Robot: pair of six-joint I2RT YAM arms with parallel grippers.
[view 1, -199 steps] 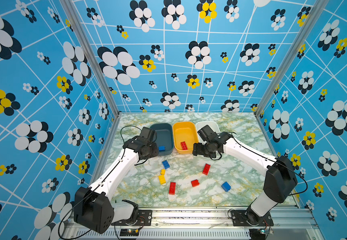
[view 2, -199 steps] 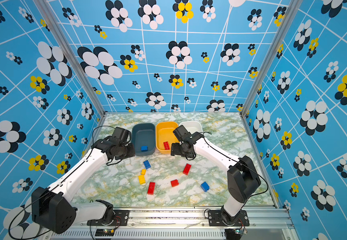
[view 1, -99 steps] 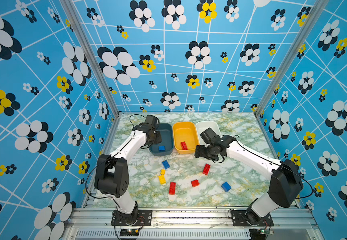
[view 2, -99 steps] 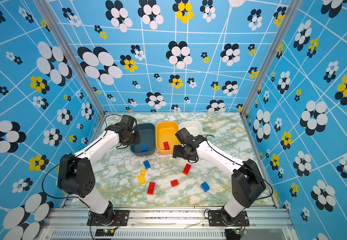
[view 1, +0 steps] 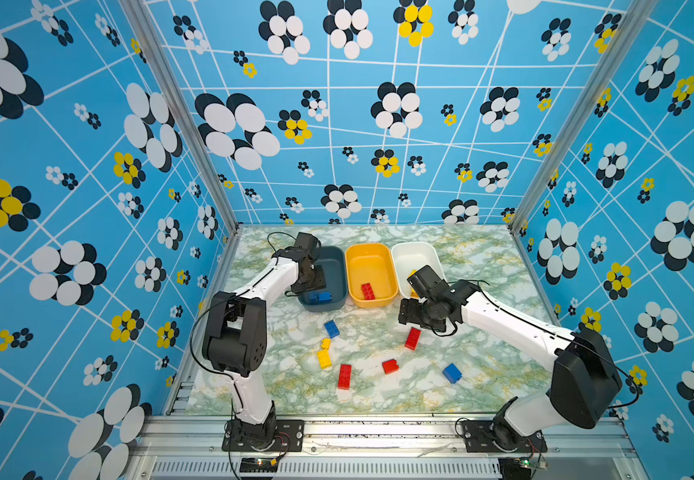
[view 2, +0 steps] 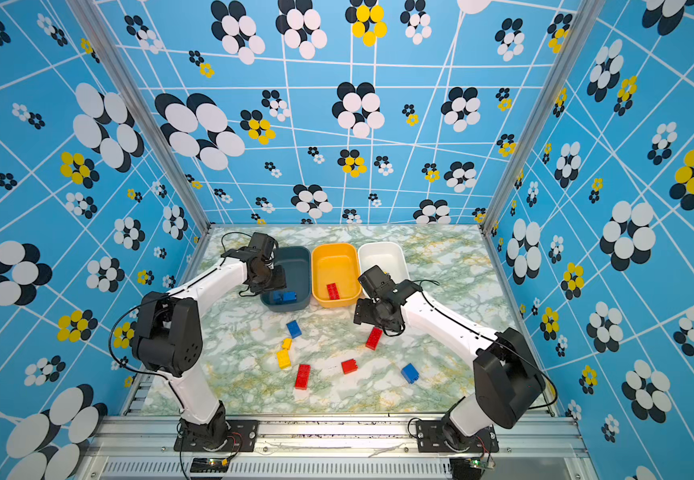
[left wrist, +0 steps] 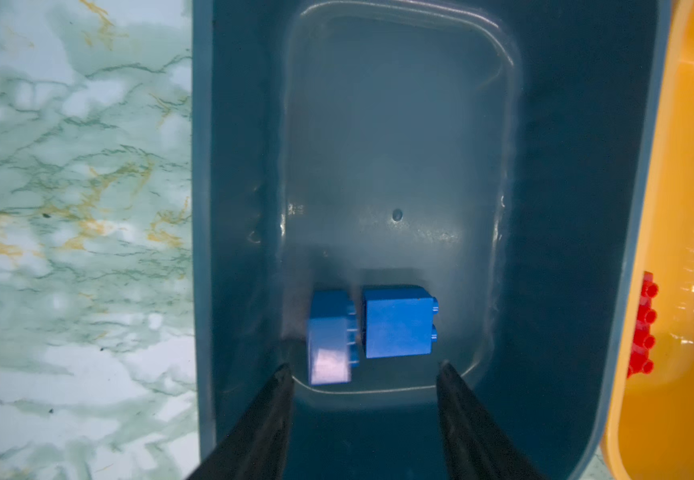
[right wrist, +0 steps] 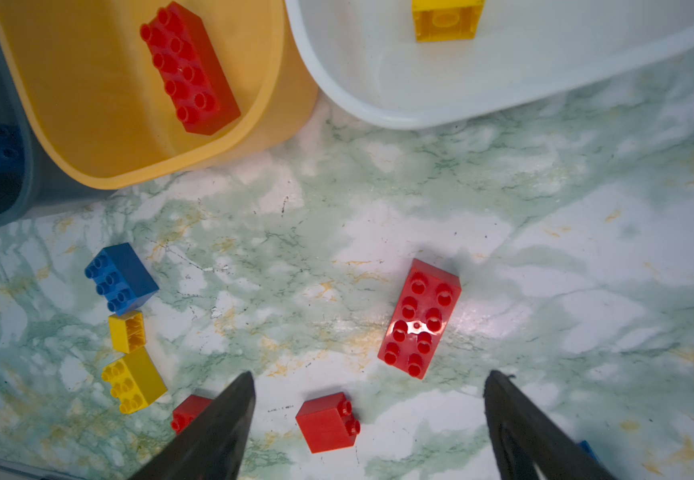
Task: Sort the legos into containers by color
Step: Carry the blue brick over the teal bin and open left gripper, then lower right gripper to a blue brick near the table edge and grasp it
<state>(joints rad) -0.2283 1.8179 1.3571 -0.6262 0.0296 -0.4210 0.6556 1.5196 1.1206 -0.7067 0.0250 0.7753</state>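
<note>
Right wrist view is showing the right tool (right wrist: 370,376) hanging empty, jaws wide apart, over the table (right wrist: 545,270). The long red lego (right wrist: 419,318) is lying flat just ahead, between the lines of the two jaws, its long axis running roughly away from the tool, so a closing would likely be crossing its narrow width. Left tool (left wrist: 364,368) is standing apart and empty over the teal container (left wrist: 565,208), where two blue legos (left wrist: 395,322) are lying, so the right arm is judged nearer.

Teal tub (view 1: 335,266) holds two blue legos (left wrist: 395,322), orange tub (view 1: 368,259) one red lego (view 1: 368,291).
</note>
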